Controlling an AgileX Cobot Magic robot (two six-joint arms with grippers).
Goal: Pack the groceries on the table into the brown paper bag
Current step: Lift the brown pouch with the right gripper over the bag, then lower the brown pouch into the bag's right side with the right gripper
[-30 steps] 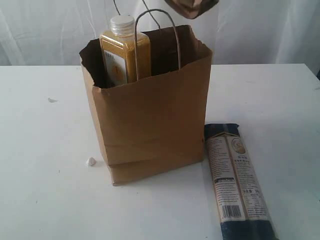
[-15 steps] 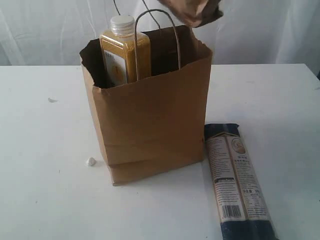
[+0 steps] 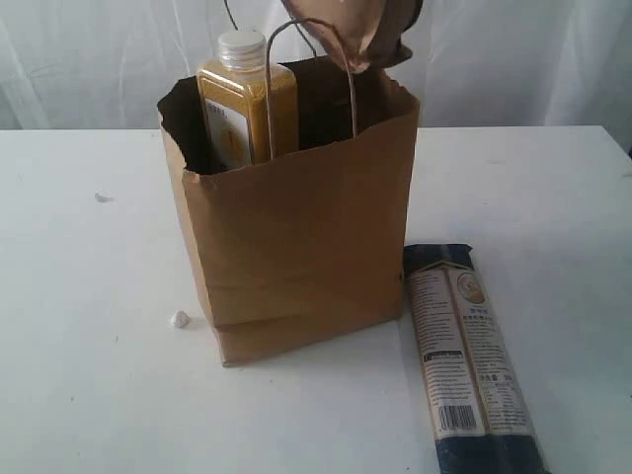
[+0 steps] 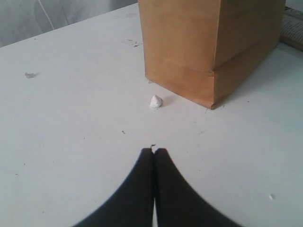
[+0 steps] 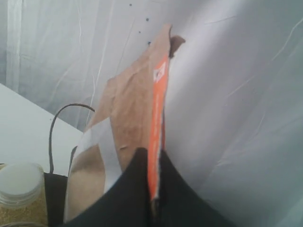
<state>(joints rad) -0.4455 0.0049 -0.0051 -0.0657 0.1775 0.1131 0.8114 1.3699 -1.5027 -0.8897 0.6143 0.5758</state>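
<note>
The brown paper bag (image 3: pixel 296 227) stands open on the white table (image 3: pixel 89 375). A yellow white-capped bottle (image 3: pixel 245 99) stands upright inside it at the left. Above the bag's mouth hangs the brown kraft pouch (image 3: pixel 355 25), its orange edge (image 5: pixel 157 113) pinched by my right gripper (image 5: pixel 154 158), which is shut on it. The long dark pasta pack (image 3: pixel 469 351) lies flat on the table right of the bag. My left gripper (image 4: pixel 154 151) is shut and empty, low over the table in front of the bag (image 4: pixel 208 42). The jar, can and carton are out of sight.
A small white crumb (image 3: pixel 179 319) lies by the bag's left bottom corner, also visible as the crumb (image 4: pixel 156 100) ahead of my left gripper. Another speck (image 3: pixel 102 197) sits far left. A white curtain hangs behind the table. The bag's loop handle (image 3: pixel 308 59) stands up.
The kraft pouch has come down and to the left from the top edge, now hanging just over the bag's mouth. Bag, bottle and pasta pack have not moved.
</note>
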